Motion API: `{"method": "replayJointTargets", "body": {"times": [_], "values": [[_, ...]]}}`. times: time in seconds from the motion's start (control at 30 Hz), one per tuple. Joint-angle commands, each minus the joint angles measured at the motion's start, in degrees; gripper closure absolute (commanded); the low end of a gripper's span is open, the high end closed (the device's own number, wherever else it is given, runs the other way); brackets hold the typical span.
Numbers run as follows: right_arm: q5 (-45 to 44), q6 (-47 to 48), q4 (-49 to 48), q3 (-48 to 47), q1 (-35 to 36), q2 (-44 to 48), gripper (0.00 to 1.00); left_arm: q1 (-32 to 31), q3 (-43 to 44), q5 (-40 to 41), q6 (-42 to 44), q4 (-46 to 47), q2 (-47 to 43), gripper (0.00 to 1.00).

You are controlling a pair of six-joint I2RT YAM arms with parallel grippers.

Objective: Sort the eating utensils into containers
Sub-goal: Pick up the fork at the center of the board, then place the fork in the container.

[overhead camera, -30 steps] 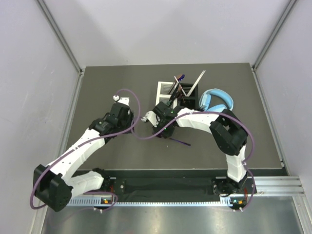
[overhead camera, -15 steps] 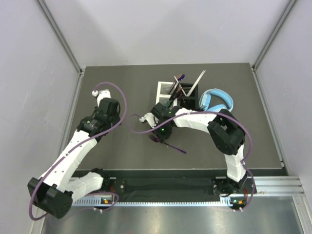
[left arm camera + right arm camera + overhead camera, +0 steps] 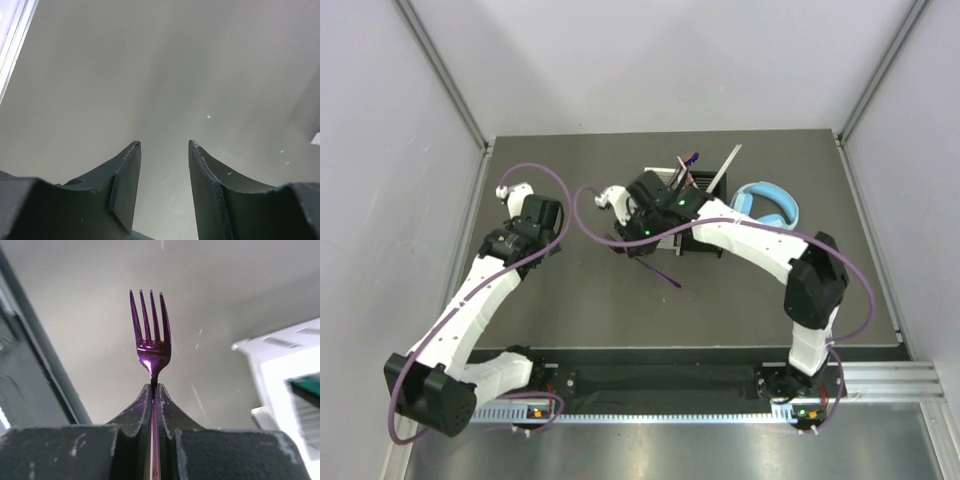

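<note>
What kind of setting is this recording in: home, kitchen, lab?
Most likely a lab robot cell, not a kitchen: bare pale walls box in a dark table, and an aluminium rail runs along its near edge.

**L gripper point(image 3: 165, 145) parted, R gripper point(image 3: 155, 387) clamped**

My L arm point(image 3: 470, 300) runs from its base up the L side of the top view, elbow low, wrist bent fwd. Its jaws stand apart w/ a clear gap btwn them. My R arm point(image 3: 760, 240) rises from its base, folds at the elbow & reaches across toward centre. Its jaws are pinched tight on the fork point(image 3: 151, 347) at the neck, tines poking out past my fingertips.
</note>
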State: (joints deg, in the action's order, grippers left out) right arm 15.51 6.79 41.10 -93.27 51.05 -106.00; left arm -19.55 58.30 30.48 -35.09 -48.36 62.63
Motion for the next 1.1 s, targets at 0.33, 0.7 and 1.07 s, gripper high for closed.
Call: {"method": "replayJointTargets", "body": {"times": [0.33,0.7,1.07], "values": [[-4.1,-5.5,-16.6,4.3,-18.4,22.1,1.0,0.6,7.3,-1.9,-0.2,1.8,5.2,0.52],[4.0,-5.7,-32.9,12.9,-28.8,20.9,1.0,0.6,10.8,-6.5,0.1,3.4,11.6,0.53],[5.7,-8.7,-51.8,25.6,-31.7,18.4,1.0,0.6,10.9,-7.5,1.5,2.7,13.1,0.54]]}}
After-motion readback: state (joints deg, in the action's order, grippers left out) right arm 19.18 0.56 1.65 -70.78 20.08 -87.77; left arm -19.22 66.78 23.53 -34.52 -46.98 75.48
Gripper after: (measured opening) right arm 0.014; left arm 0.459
